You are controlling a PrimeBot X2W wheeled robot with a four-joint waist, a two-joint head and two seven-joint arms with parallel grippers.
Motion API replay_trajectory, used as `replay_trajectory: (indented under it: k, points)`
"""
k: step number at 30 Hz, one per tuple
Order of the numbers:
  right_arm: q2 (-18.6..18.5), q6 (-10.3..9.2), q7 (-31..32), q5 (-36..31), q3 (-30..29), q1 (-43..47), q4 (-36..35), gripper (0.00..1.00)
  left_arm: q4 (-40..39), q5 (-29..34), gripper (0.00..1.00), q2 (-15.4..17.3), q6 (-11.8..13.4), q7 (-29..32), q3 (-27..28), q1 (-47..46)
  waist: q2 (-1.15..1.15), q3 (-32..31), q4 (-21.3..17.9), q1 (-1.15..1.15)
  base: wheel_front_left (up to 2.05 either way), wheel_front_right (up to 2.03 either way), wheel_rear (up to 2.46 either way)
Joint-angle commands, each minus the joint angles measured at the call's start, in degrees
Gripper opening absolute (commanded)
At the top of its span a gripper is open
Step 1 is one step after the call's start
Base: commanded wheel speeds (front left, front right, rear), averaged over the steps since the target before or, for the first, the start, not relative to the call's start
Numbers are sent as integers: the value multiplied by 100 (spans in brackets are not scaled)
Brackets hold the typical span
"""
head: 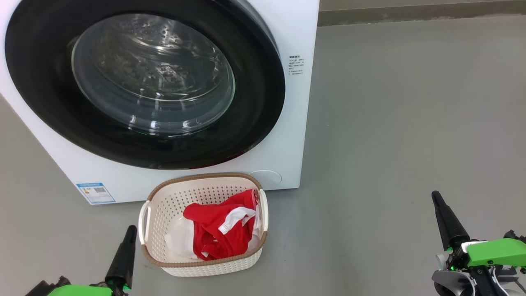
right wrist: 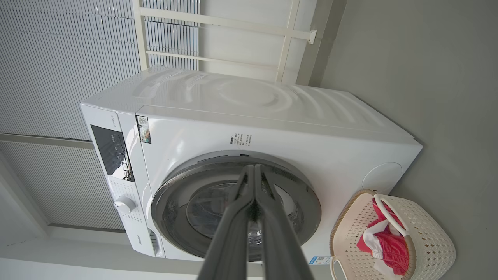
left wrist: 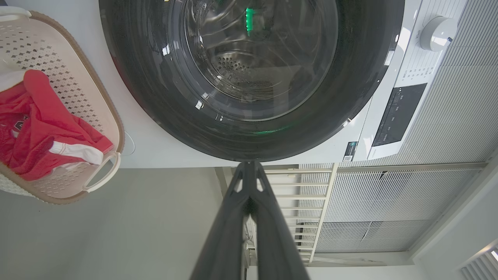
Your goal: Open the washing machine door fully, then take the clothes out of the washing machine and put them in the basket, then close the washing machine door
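Seeing the washing machine door (head: 152, 74) looking shut against the washing machine (head: 289, 139), we are judging the task all but finished: the clothes (head: 222, 230) are lying in the basket (head: 172, 207) at the door's six o'clock, and our left hand (head: 130, 232) and right hand (head: 437, 199) are resting closed and empty.

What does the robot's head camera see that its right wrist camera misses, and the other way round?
Head view, not right wrist: the left gripper, shut, beside the basket. Right wrist view, not head: the washing machine's flat top, its dark control panel and dial. Both: the washing machine door closed, the red clothes in the basket, and the shut right gripper.
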Motion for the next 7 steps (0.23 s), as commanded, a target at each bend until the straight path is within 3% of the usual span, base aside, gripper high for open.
replay_trajectory:
  k: [1, 7]
  points:
    - [-71, -4, 35, 42, 94, -243, -141, 0, -116, -42, 0, 101, -42, 42, 197, -221, 0, 0, 0, 0, 0, 0, 0]
    - [-71, -4, 35, 42, 94, -243, -141, 0, -116, -42, 0, 101, -42, 42, 197, -221, 0, 0, 0, 0, 0, 0, 0]
